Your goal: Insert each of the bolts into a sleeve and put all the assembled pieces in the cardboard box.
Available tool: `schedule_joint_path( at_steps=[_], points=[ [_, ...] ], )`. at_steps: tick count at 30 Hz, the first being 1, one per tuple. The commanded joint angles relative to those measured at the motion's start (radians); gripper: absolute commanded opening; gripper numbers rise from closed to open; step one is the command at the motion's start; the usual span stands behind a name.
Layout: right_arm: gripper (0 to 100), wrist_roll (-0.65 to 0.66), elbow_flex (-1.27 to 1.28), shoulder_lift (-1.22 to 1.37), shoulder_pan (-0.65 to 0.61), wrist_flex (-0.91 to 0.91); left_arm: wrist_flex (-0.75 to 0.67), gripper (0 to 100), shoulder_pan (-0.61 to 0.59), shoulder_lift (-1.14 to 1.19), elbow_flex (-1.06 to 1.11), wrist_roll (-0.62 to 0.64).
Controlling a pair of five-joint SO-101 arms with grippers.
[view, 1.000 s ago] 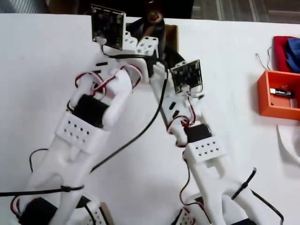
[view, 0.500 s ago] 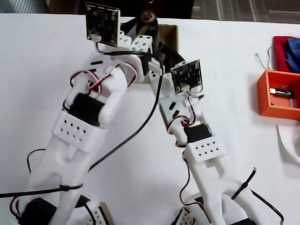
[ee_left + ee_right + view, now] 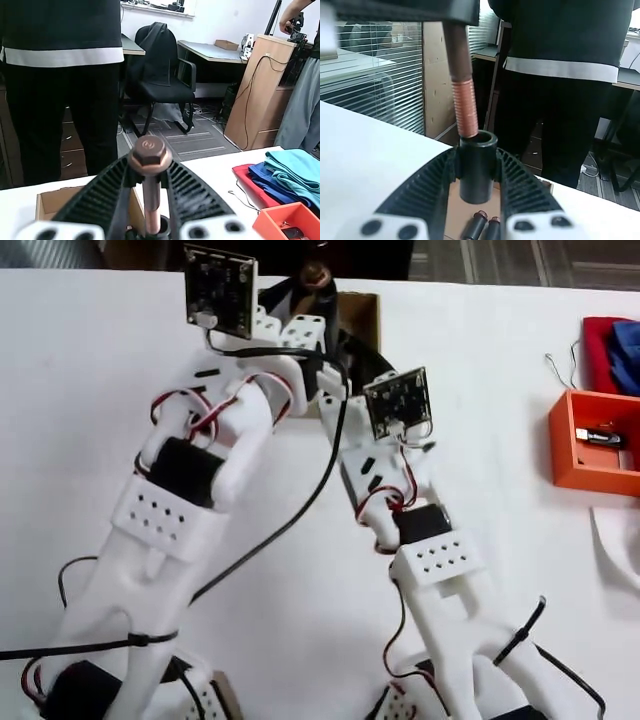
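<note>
White table: arms meet over the box, top centre; left gripper pinches bolt, right gripper clamps sleeve (bolt tip right at its mouth).

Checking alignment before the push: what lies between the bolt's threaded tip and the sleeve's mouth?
Nothing: in the right wrist view the bolt has its tip right at the mouth of the sleeve, with no gap between them.

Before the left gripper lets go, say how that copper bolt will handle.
Likely stiff and heavy for its size: the bolt looks solid metal. Its round shank could roll, though the hex head should check that. It may drop into the sleeve.
</note>
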Motion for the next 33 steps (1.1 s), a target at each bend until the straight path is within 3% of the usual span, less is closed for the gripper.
schedule_joint_path(
  at_steps=[1, 13, 33],
  points=[
    [2.0, 0.009, -0.014, -0.015, -0.005, -0.028, -0.008, 3, -0.002, -0.005, -0.054, 0.005],
    [2.0, 0.009, -0.014, -0.015, -0.005, -0.03, -0.083, 3, -0.002, -0.005, -0.05, 0.003],
    [2.0, 0.009, -0.017, -0.015, 0.001, -0.033, -0.028, 3, 0.0, -0.005, 0.015, 0.006]
  ],
)
